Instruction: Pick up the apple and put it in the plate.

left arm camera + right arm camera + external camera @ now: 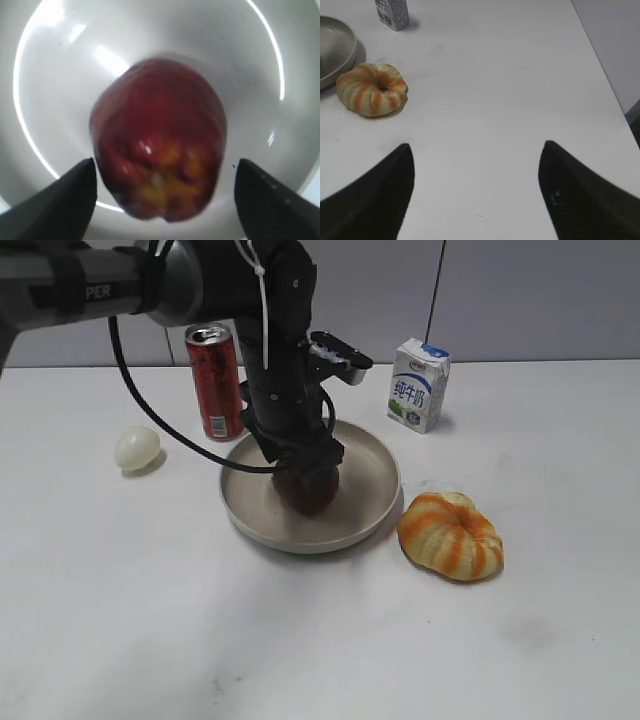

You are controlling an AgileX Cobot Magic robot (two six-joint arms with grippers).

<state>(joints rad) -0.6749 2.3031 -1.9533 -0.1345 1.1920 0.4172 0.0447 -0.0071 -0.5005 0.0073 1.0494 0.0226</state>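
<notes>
White table (150,620) bears plate (375,475), apple (310,495) inside.

White letters "PER" on the left arm (110,290), Chinese characters, perhaps 纯牛奶, on the milk carton (417,385)

Hidden or unclear from my station:

- Apple (308,490): upper half covered by the left gripper (305,468) in the exterior view; blurred in the left wrist view.
- Left fingers (65,200): only the tips show, cut off by the bottom edge.
- Plate, right wrist view: only a sliver at the left edge.
- Milk carton (392,13): top cropped; print too small to read.
- Right gripper (476,192): absent from the exterior view.
</notes>
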